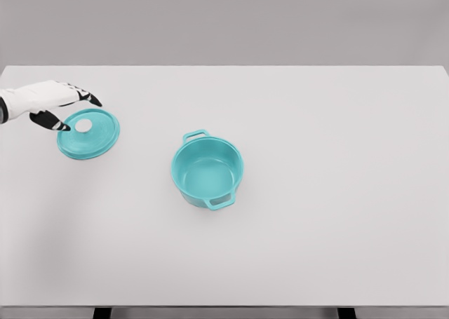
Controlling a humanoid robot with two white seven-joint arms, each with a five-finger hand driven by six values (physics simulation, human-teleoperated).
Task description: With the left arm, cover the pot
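The lid (pixel 88 134) lies flat on the table (pixel 337 193), far left, right under my left hand (pixel 52 103). My hand comes in from the left edge and sits just over the lid's upper-left rim. My fingers (pixel 90 98) reach out above the rim, while my thumb points toward the pale knob (pixel 83 125) at the lid's middle, its tip just beside it. The fingers are spread loosely with a gap between them and the thumb; they grip nothing. Whether they touch the lid I cannot tell. The pot (pixel 207 172) stands open, well apart to the right, near the table's middle.
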